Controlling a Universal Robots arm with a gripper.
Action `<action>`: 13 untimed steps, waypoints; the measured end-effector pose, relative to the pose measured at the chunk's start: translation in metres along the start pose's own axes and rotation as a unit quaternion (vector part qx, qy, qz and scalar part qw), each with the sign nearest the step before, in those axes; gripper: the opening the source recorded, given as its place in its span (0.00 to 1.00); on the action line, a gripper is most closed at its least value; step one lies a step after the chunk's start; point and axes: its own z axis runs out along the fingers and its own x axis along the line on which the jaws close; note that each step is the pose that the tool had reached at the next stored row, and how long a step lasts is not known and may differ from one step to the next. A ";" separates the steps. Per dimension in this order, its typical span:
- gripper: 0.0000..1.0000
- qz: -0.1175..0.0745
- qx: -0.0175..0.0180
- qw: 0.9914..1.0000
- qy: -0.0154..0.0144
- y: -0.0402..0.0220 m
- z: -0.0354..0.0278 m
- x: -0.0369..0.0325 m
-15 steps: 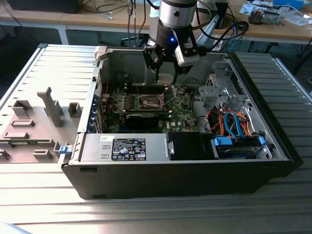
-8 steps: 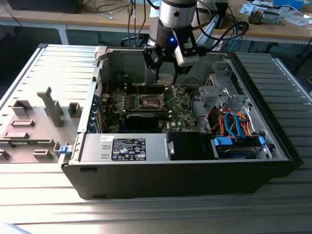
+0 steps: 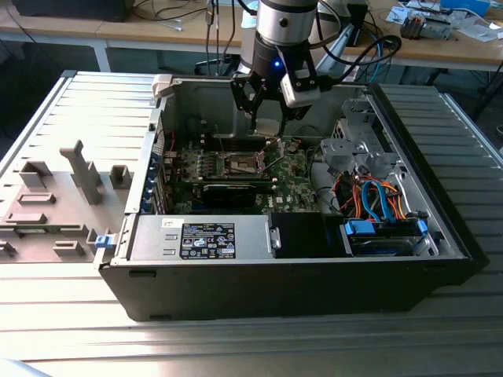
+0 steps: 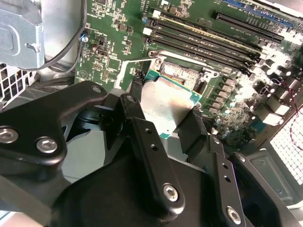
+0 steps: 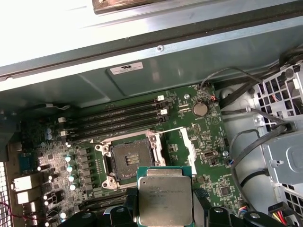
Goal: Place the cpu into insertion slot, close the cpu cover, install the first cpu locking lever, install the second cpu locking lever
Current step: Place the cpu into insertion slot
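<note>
My gripper point(image 3: 267, 119) hangs inside the open computer case, shut on the cpu point(image 3: 267, 127). In both wrist views the cpu point(image 5: 165, 201) point(image 4: 168, 101), a flat square chip with a dull silver top, sits between my two black fingers point(image 5: 130, 208). It is held above the green board, just off to one side of the insertion slot point(image 5: 128, 158) point(image 4: 179, 73), a dark square socket edged in metal with nothing in it. The cpu cover point(image 5: 185, 144) stands swung open beside the socket. In the exterior view the insertion slot point(image 3: 244, 163) lies below and slightly to that view's left of the gripper.
Long black memory slots point(image 5: 118, 120) run beside the socket. A labelled power supply point(image 3: 208, 239) fills the case's near side. A metal drive cage point(image 3: 354, 141) and orange and blue cables point(image 3: 377, 196) sit on the exterior view's right. A grey plastic part point(image 3: 78, 173) lies outside the case.
</note>
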 end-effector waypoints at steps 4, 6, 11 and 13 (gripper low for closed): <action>0.54 0.006 0.000 1.000 0.000 0.0000 0.0001 0.0000; 0.54 0.008 0.000 1.000 -0.001 0.0000 0.0001 0.0000; 0.54 0.014 0.000 1.000 -0.001 0.0000 0.0003 0.0000; 0.54 0.016 0.000 1.000 -0.001 0.0000 0.0003 0.0000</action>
